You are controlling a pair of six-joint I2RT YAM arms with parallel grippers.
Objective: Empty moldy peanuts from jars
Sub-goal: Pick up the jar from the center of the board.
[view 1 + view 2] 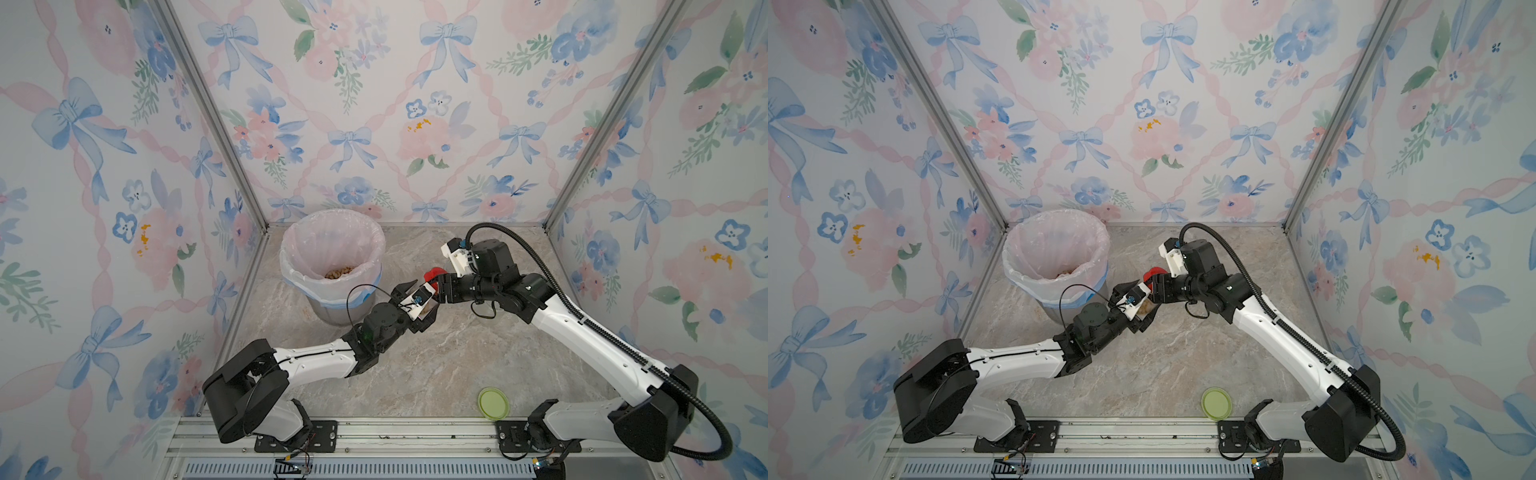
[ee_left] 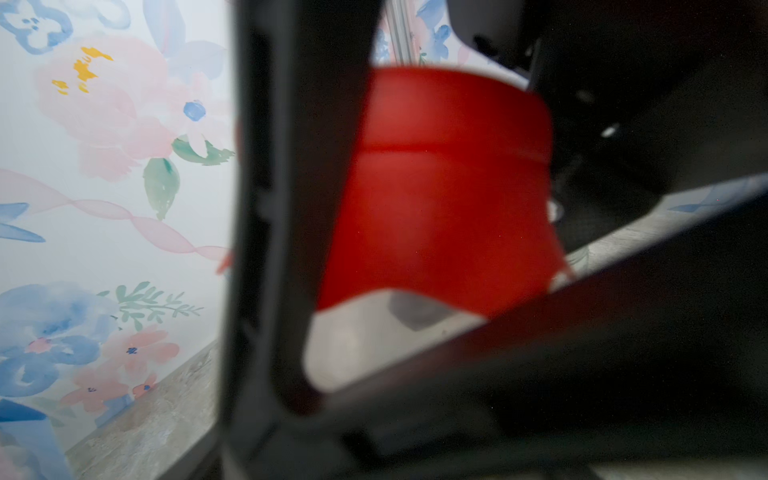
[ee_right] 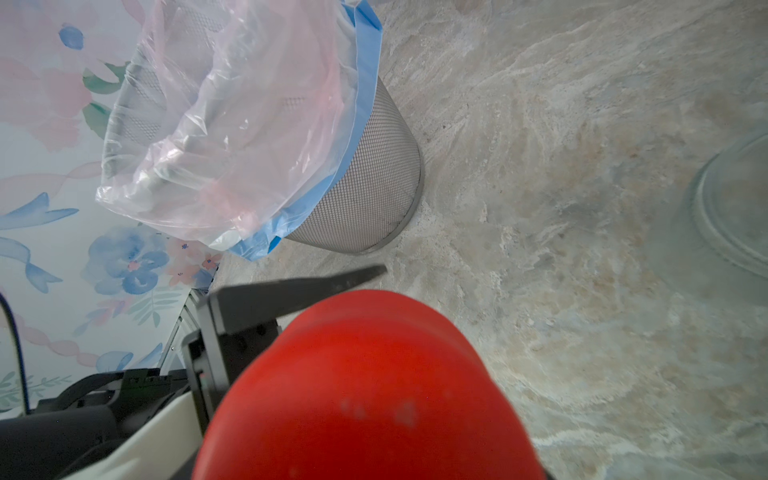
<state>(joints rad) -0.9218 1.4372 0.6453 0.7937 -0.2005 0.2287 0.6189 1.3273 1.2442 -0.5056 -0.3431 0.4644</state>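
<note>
The red-lidded jar is held off the surface just beside the bag-lined bin, on the bin's right. It sits where the two arms meet. Tan moldy peanuts show through its clear wall, and its red lid points away from the arm bases, level with the bin's rim.

The right claw is pressed together on the jar right at the lid, which fills the lower part of the right wrist view. The left claw comes in from the bin's side. Its dark fingers flank the lid, and one lies along the lid's edge. I cannot tell whether they are pinching it yet.

More peanuts lie in the bottom of the bin. A pale green lid rests flat on the surface well apart from the bin, near the right arm's base.
</note>
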